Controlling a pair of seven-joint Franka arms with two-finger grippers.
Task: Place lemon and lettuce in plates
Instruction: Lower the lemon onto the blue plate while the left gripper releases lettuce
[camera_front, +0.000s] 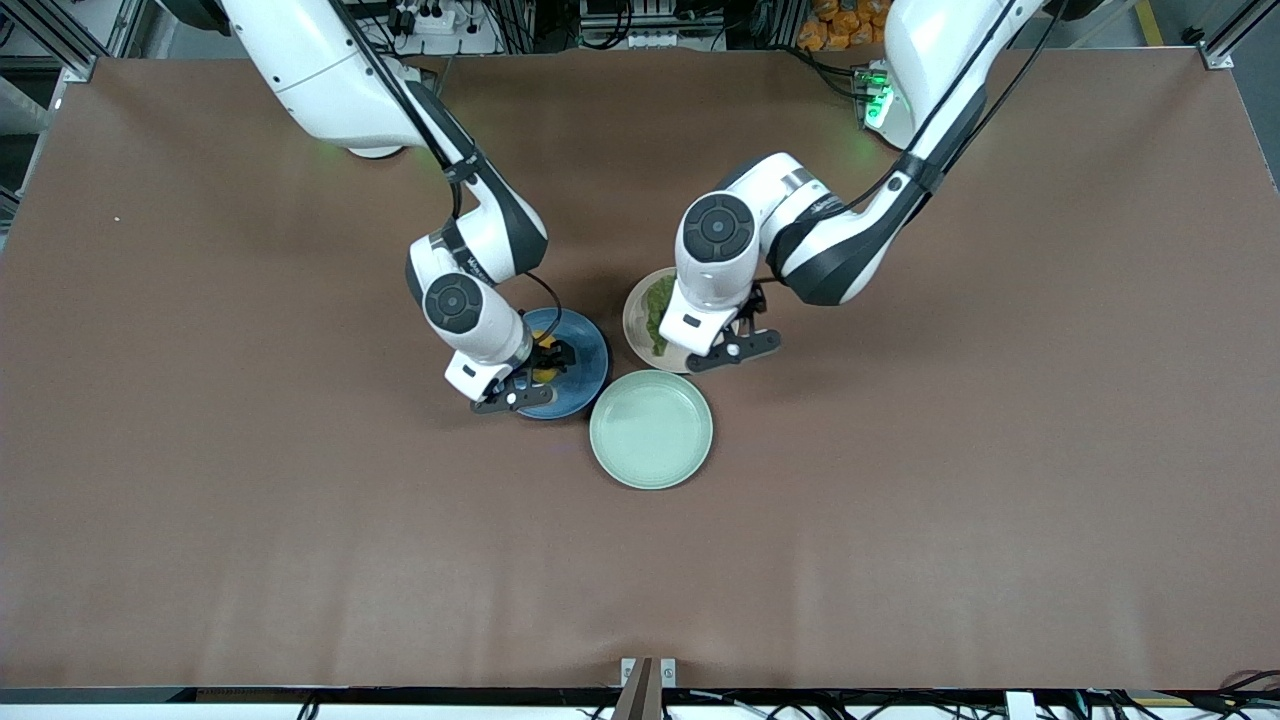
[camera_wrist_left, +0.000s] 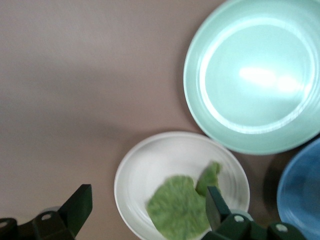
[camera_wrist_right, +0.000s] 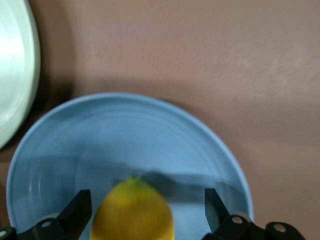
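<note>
The lemon (camera_wrist_right: 132, 212) lies in the blue plate (camera_wrist_right: 60, 145), between the spread fingers of my right gripper (camera_wrist_right: 147, 210), which touch nothing. In the front view the right gripper (camera_front: 545, 368) hangs over the blue plate (camera_front: 590, 350) and the lemon (camera_front: 545, 375) barely shows. The lettuce (camera_wrist_left: 180, 207) lies in the pale beige-pink plate (camera_wrist_left: 150, 160). My left gripper (camera_wrist_left: 147, 207) is open well above it, one finger by the leaf's edge. In the front view the left gripper (camera_front: 722, 335) is over that plate (camera_front: 636, 320), with the lettuce (camera_front: 657, 312) beside it.
An empty mint-green plate (camera_front: 651, 429) sits nearer to the front camera, touching close to both other plates; it shows in the left wrist view (camera_wrist_left: 255, 75) and at the edge of the right wrist view (camera_wrist_right: 12, 65). Brown table (camera_front: 300, 550) all round.
</note>
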